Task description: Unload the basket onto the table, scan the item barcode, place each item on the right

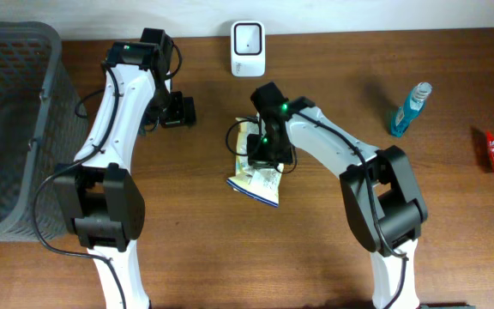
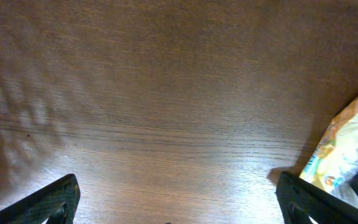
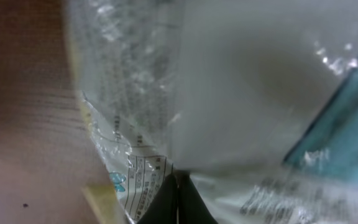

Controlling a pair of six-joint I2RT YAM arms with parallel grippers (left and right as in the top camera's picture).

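The crinkly packet (image 1: 258,180), pale yellow and white with a blue edge, sat pinched in the right gripper (image 3: 178,198). The left gripper (image 2: 178,204) gaped wide, holding nothing.

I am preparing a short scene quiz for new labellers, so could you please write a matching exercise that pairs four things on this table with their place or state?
Things:
1. white scanner
2. blue bottle
3. grey basket
4. snack packet

Places or states:
A. at the table's left end
B. pinched in the shut right gripper
C. at the far edge, near the middle
D. free on the table, right of both arms

Pairs: 1-C, 2-D, 3-A, 4-B
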